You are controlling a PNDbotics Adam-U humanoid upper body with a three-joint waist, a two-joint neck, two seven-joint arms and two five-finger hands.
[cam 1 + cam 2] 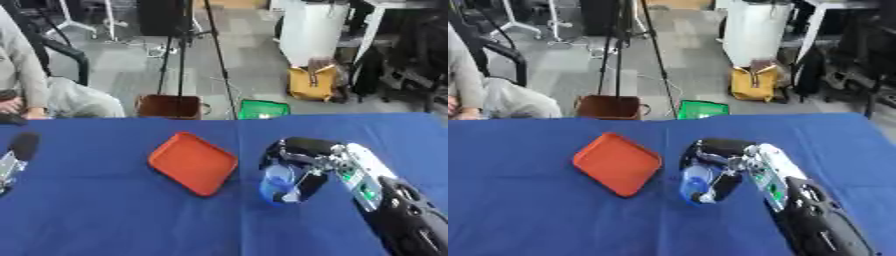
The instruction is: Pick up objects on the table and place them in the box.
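A shallow orange tray (192, 162) lies on the blue table (105, 215), turned like a diamond, with nothing in it. To its right my right hand (302, 160) reaches in from the lower right, its fingers curled round a clear bluish cup (280, 184) that is held about upright just above the cloth, a hand's width from the tray's right corner. My left hand (19, 149) shows only at the left edge of the left eye view, far from the tray; its fingers are hard to make out.
Beyond the table's far edge stand a brown box (171, 106), a green container (263, 109), a yellow bag (312, 82) and tripod legs (184, 55). A seated person is at the far left.
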